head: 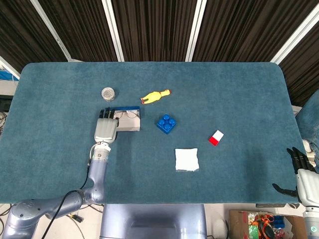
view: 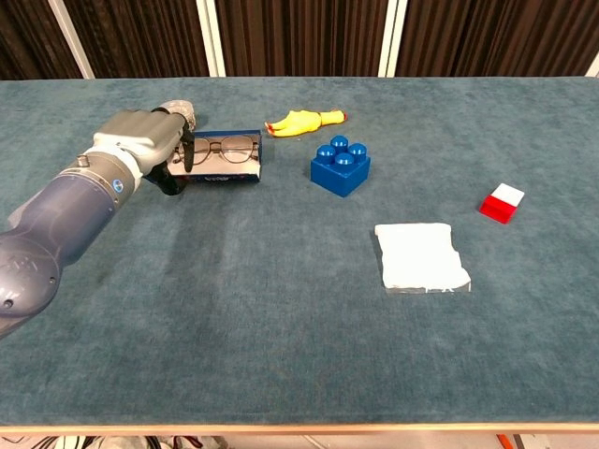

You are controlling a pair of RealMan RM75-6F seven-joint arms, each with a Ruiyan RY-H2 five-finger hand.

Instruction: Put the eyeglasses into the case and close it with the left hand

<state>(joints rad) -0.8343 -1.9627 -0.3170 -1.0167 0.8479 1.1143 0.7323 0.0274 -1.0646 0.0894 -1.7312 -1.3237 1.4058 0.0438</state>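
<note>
From the head view, the left hand sits at the left end of the case, its dark fingers lying over that end, which fits a hand about to fold the lid over. The eyeglasses already lie inside the case, only a thin outline from up here. Whether the fingers actually press on the case or only hover, I cannot tell from above. The right hand hangs off the counter at the lower right, fingers spread and holding nothing, out of the way since the job belongs to the other arm. From the chest view, the left hand hides the case's left end; its fingers curl down beside the eyeglasses, though I can't make out what, if anything, they grip. The blue lid edge stands behind the glasses, so the case looks open. A small jar is half hidden behind the hand.
</note>
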